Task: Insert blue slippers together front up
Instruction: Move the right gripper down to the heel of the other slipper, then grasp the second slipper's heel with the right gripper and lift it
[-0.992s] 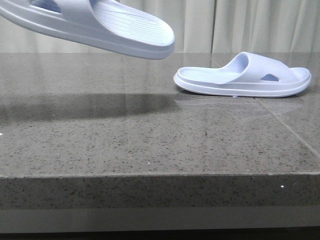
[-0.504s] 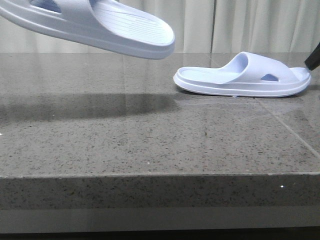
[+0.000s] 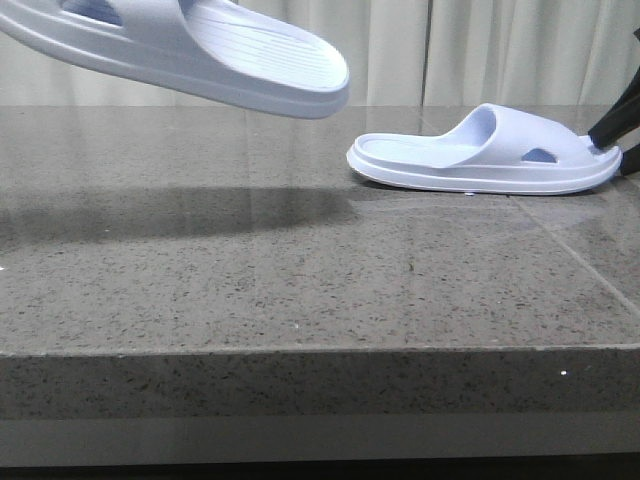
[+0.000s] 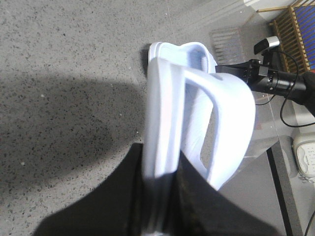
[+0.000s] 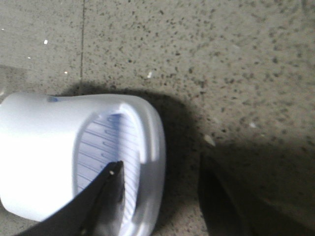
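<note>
The left hand [image 4: 160, 196] grips one light, springy foam slipper [image 3: 200, 55] by its sole edge; the right hand [image 5: 157, 196], wide, straddles the other slipper [image 3: 485, 155] at its toe rim.

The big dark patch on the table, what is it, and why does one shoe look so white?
Front view: it's the shadow of the lifted slipper held above the table. Right wrist view: bright light washes out the other slipper.

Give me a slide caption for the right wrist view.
Open right hand straddles the toe rim of the slipper lying on the speckled table.
</note>
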Controlling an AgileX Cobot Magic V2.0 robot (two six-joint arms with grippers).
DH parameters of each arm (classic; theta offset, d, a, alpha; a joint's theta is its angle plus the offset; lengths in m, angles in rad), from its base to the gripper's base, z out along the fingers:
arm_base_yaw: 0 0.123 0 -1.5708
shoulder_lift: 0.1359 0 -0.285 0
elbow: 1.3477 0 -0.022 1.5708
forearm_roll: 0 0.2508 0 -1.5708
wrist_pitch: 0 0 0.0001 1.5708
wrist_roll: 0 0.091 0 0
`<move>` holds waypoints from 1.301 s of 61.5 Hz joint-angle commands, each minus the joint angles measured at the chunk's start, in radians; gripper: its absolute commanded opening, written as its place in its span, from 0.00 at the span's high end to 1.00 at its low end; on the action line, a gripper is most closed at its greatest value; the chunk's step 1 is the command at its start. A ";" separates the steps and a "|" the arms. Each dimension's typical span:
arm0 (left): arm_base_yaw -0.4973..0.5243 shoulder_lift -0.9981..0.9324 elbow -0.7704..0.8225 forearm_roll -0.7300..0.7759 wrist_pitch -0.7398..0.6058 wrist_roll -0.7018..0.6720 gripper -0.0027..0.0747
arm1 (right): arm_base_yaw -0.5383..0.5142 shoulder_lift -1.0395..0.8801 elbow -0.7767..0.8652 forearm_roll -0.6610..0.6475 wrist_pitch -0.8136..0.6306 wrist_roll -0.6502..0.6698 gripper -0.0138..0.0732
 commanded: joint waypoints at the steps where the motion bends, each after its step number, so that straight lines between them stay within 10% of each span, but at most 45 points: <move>1: -0.005 -0.034 -0.023 -0.080 0.062 0.001 0.99 | 0.018 -0.033 -0.028 0.047 0.029 -0.018 0.42; 29: -0.005 -0.034 -0.023 -0.080 0.060 0.001 0.99 | 0.103 0.000 -0.028 0.074 0.031 -0.018 0.45; 44: -0.005 -0.034 -0.023 -0.080 0.060 0.001 0.99 | 0.102 0.000 -0.028 0.097 0.072 -0.018 0.93; 80: -0.005 -0.034 -0.023 -0.080 0.060 0.001 0.99 | -0.044 -0.239 -0.029 0.237 0.208 -0.046 0.91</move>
